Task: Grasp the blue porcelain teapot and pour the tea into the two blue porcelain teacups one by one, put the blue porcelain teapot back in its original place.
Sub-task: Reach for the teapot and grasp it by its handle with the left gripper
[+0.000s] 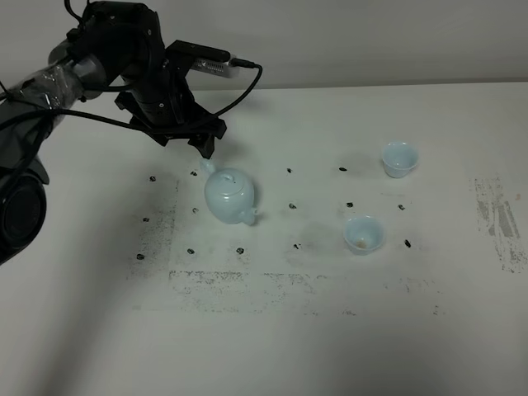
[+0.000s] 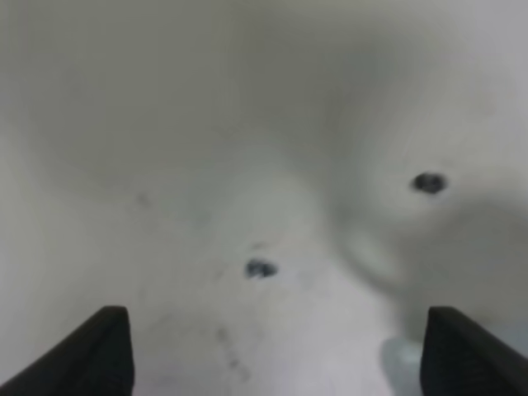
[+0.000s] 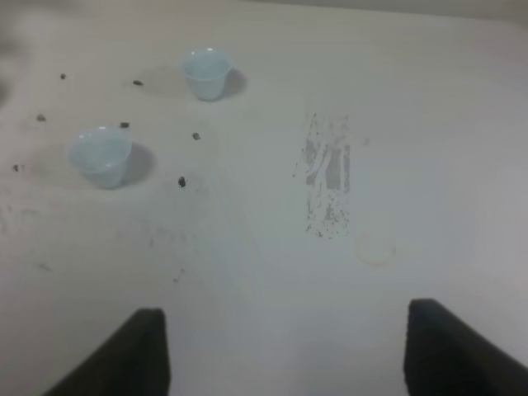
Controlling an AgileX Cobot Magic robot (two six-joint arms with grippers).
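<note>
One blue porcelain teapot (image 1: 229, 196) stands upright on the counter (image 1: 330, 330), just at 9 o'clock of its middle in the high view. Glossy celadon glaze, round body, knobbed lid on. Its short spout points to 5 o'clock and its thin loop handle to 11 o'clock. Two matching teacups stand well apart from it, both small, handleless, glossy and upright. Near teacup (image 1: 363, 234) is at 4 o'clock of the pot, with a tan fleck inside. Far teacup (image 1: 399, 158) is at 1 o'clock of the near one. Right wrist view shows both cups (image 3: 101, 155) (image 3: 206, 73), apart from each other.

Left end effector (image 1: 186, 140) hangs at 11 o'clock of the teapot, one black fingertip just above the handle; contact cannot be told. In the blurry left wrist view its jaws (image 2: 280, 363) are spread wide and hold nothing. A pale blue sliver by one finger is too blurred to name. Right end effector (image 3: 289, 355) is also spread wide and holds nothing, well apart from the cups.

Counter is matte white, speckled with black dots and scuffs around the pot and cups. A worn grey patch (image 1: 495, 223) sits at 3 o'clock. A black cable (image 1: 247, 82) loops off the left arm.
</note>
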